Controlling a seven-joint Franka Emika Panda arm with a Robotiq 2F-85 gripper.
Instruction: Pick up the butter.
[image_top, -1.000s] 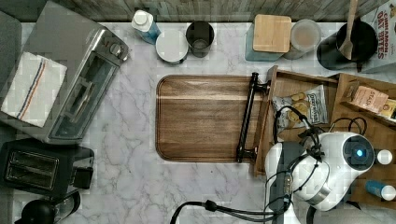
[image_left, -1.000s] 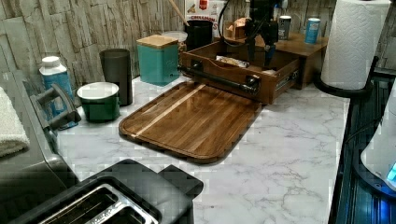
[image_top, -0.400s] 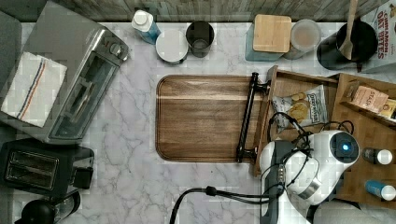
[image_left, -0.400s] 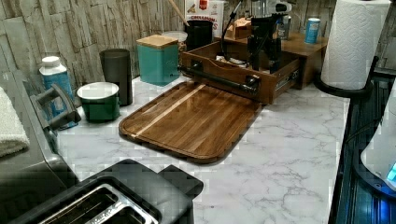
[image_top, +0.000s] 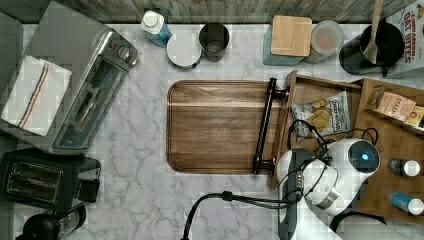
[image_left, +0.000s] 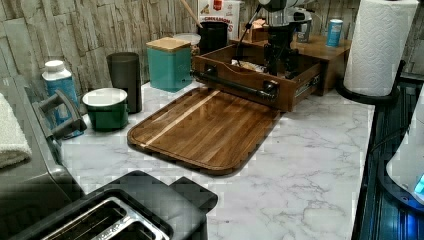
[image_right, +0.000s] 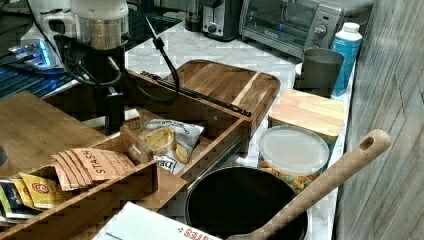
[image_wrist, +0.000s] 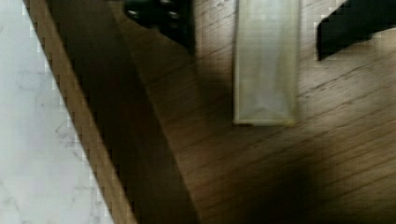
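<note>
Marble bench (image_top: 135, 175) is stretching away under me, and I am working down inside the wooden drawer tray (image_right: 220, 131) that is sitting on it, which I am taking as my landmark. My hand (image_wrist: 275, 18) is hanging low inside this tray, at the end away from the chip bag (image_right: 170, 142). My fingers (image_wrist: 161, 14) are standing apart, one dark tip on each long side of the butter (image_wrist: 266, 60), and neither looks to be touching it yet. The butter is lying flat on the tray floor, a pale slim stick running along the tray's near wall and a little way off from it.

To do this step well, I am judging that I should be lowering straight down until the tips are almost on the wood, keeping the stick centred between them, then closing slowly across its narrow width. Butter is soft, so a light squeeze should serve better than a hard one. The wall beside the stick is leaving enough room for one finger, but I should still be watching that side for a scrape.

Outward from the tray, the wooden board (image_top: 217, 125) is lying against its black handle (image_top: 263, 125), and the tea packets (image_right: 92, 165) are standing in the raised rack beyond the chip bag.
</note>
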